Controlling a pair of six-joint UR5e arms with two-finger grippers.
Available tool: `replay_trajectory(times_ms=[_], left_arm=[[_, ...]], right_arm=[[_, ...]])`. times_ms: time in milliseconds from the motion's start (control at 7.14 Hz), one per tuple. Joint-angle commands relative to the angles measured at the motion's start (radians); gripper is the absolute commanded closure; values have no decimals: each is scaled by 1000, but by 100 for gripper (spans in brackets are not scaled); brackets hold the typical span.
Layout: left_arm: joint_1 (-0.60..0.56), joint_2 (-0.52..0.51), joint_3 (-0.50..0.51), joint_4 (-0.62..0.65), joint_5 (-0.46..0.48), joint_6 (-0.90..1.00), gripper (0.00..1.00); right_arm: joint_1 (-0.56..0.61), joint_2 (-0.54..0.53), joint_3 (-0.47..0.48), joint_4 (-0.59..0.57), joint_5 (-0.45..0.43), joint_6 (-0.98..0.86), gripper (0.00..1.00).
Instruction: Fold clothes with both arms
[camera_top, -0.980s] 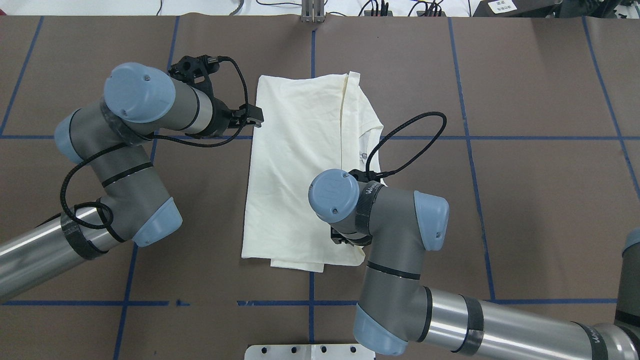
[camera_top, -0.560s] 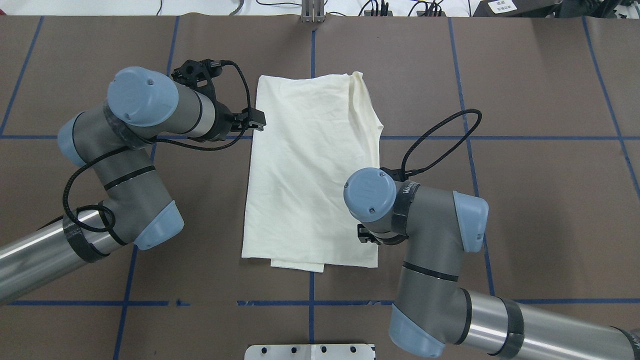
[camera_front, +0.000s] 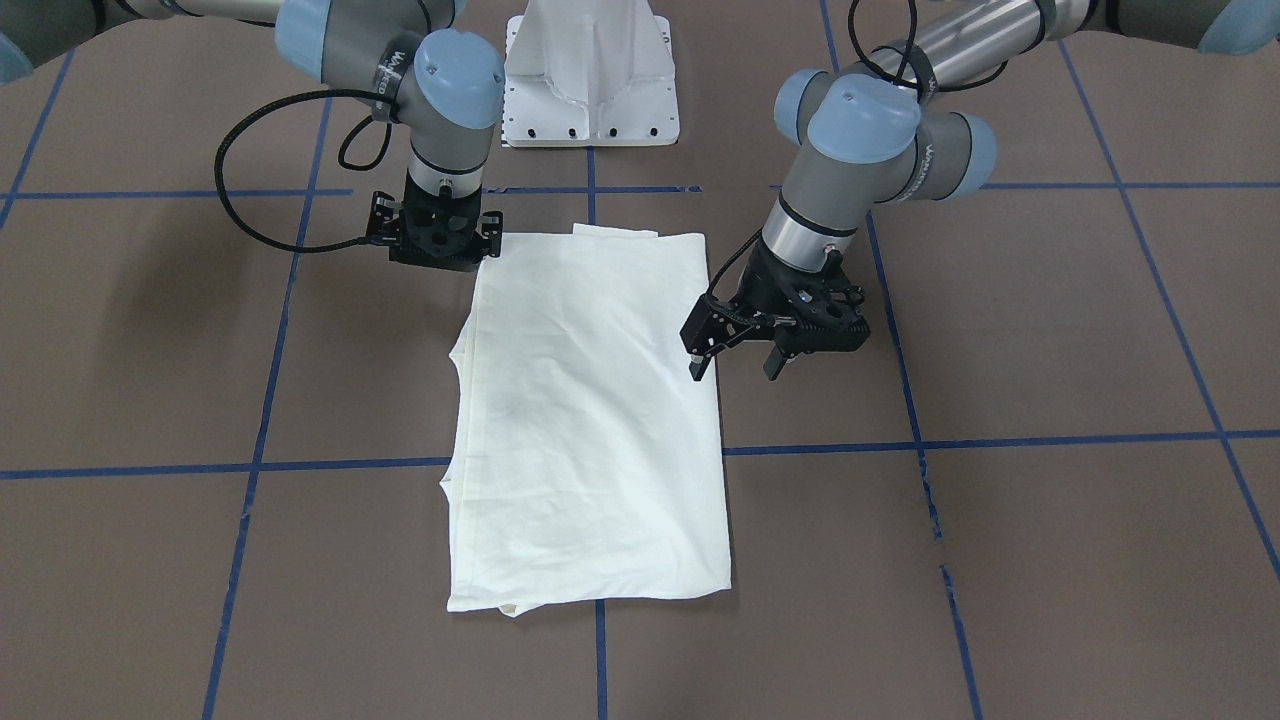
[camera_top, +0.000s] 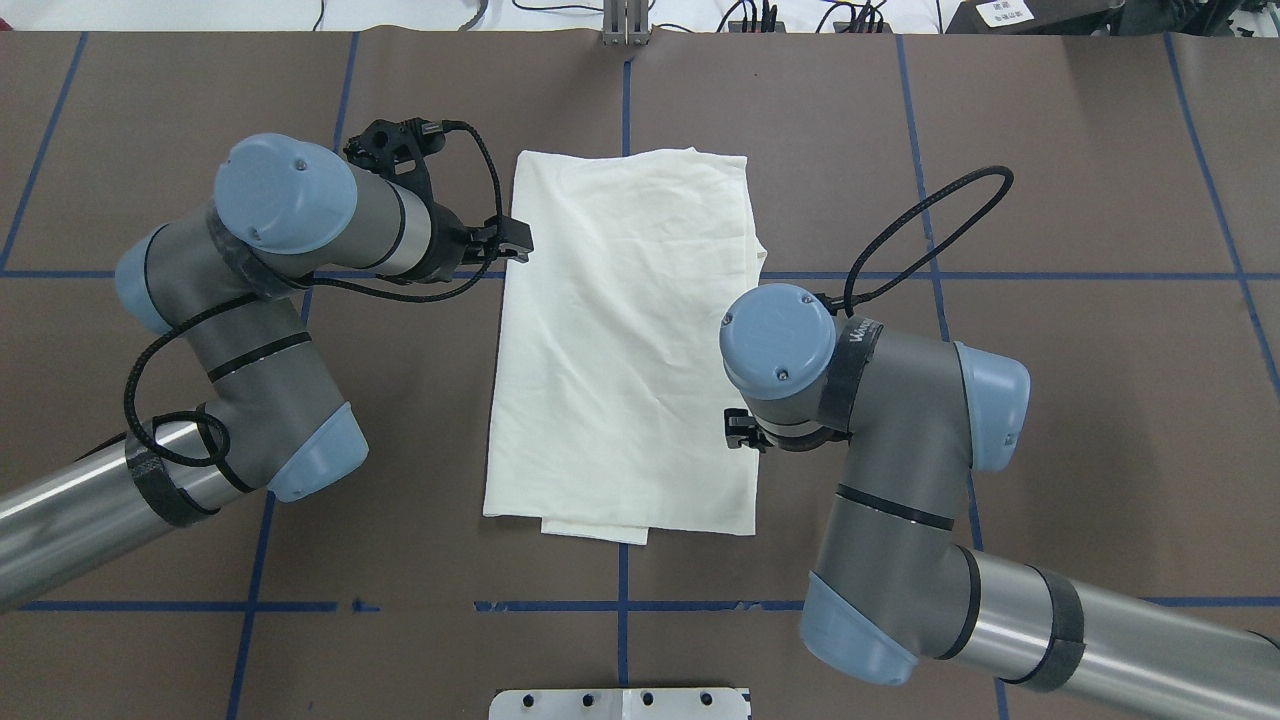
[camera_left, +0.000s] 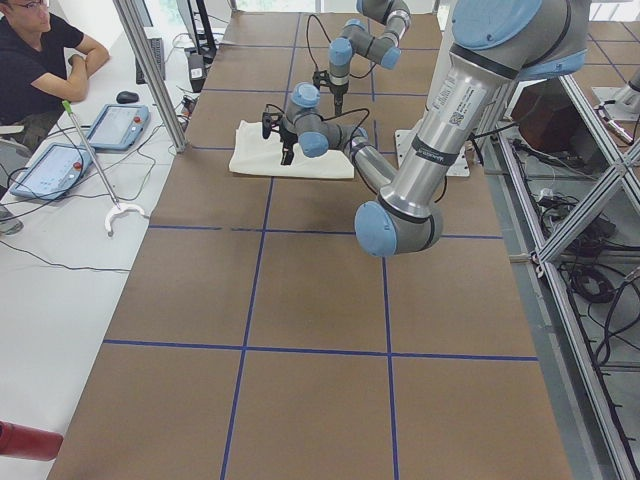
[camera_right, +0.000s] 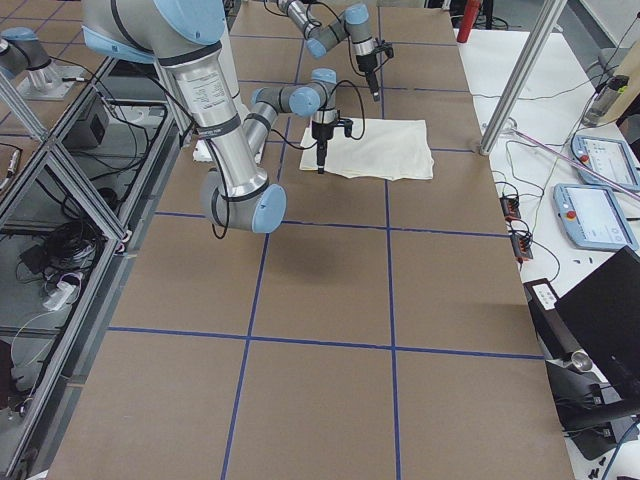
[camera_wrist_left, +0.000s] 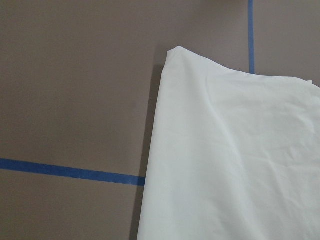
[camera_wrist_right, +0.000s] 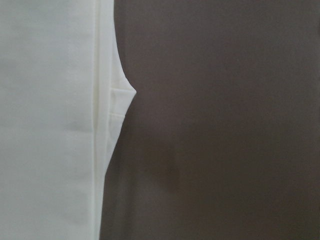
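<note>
The clothes are one cream shirt, folded into a long flat rectangle in the middle of the brown table, plain side up; no print shows. It also appears as the shirt. My left gripper hovers open and empty just beside the shirt's left edge, near its far half; from overhead, the left gripper sits at that edge. My right gripper points straight down at the shirt's near right corner, open, holding nothing. The right wrist view shows the shirt's hemmed edge lying on the table.
The white pedestal base stands at the robot's side of the table. Blue tape lines cross the brown surface. A person sits at a side bench with tablets, beyond the table's far edge.
My right arm has swung to the right off the shirt. The flap it carried now lies flat, covering the print and the raised right edge. The left arm has barely moved.
</note>
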Motion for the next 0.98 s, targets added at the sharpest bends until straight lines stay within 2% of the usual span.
replay_trajectory(times_ms=[0,140,420,560,700,840], left_arm=[[65,22,-7,-23,0,-157,0],[109,64,-45,-36,2,-277,0],[193,166,-194,-7,11,-460,0],[242,186,-258,92,15,-520,1],[313,183,-272,178,79,-584,1],[370,177,-270,194,141,-597,1]], right_arm=[[15,0,98,74,11,3,0],[15,-1,145,78,11,12,0],[12,-9,185,166,24,93,0],[10,-21,182,229,100,124,0],[8,-29,182,259,110,145,0],[8,-30,180,259,108,146,0]])
